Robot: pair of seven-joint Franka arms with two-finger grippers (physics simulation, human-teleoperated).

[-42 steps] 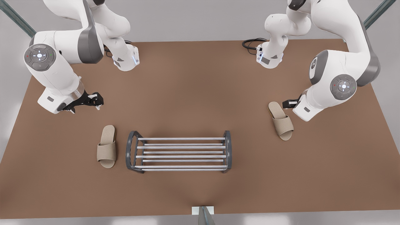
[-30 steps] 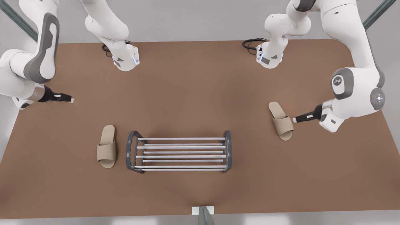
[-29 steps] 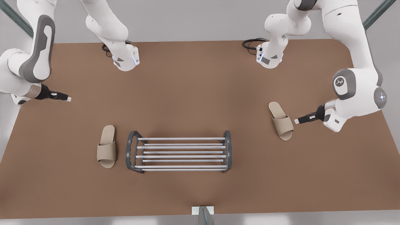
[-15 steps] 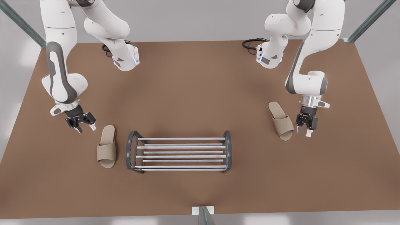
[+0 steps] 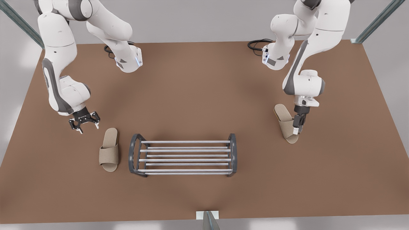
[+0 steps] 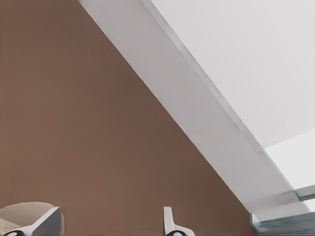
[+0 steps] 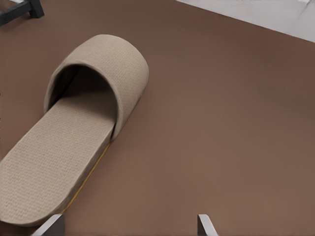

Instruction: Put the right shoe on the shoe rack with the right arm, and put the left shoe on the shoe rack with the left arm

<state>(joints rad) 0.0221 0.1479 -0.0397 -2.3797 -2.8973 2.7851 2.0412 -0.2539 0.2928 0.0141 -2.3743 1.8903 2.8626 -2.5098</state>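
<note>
The shoe rack (image 5: 185,160) stands at the table's front middle. One beige slipper (image 5: 109,150) lies just off its end at the front view's left. My right gripper (image 5: 83,124) hovers open a little behind and outside that slipper's heel; the right wrist view shows the slipper (image 7: 78,132) ahead of the gripper (image 7: 127,228), with a rack foot (image 7: 19,10) beyond. The other slipper (image 5: 285,123) lies at the front view's right. My left gripper (image 5: 297,129) hangs open at its outer side; one finger (image 6: 47,223) is right beside the slipper (image 6: 22,214).
Both arm bases stand at the back of the brown table (image 5: 198,89), with a black cable (image 5: 257,44) by one. Teal struts rise at the back corners. A white bracket (image 5: 207,214) sits at the front edge. The table's side edge (image 6: 197,132) lies near the left gripper.
Both arms swung in from the table's sides. In the last half second the left gripper slid sideways onto the slipper's outer side and turned; the right gripper shifted slightly and rotated.
</note>
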